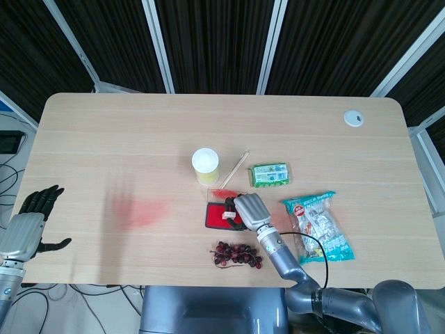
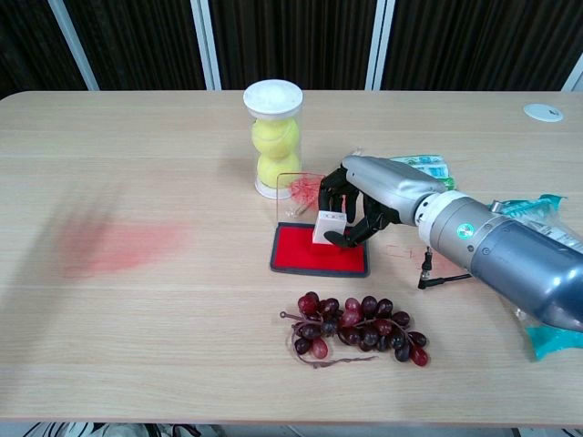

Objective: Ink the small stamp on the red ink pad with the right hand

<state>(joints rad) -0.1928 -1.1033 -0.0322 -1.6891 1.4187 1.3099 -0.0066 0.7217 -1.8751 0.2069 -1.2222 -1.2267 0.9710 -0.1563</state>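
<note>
Inking step in progress: right hand [image 2: 364, 202] grasps the small stamp [image 2: 328, 227], a white block held between dark fingers [image 2: 339, 189], directly over the far edge of the red ink pad [image 2: 314, 252] that lies just below the palm. Whether the stamp face touches the pad cannot be told. Next move likely calls for a straight downward press, then a vertical lift; left hand [image 1: 31, 223] hangs released, well apart.

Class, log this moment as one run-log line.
right hand: holds small stamp | stamp: over red ink pad, contact unclear | left hand: open, over table's left edge
</note>
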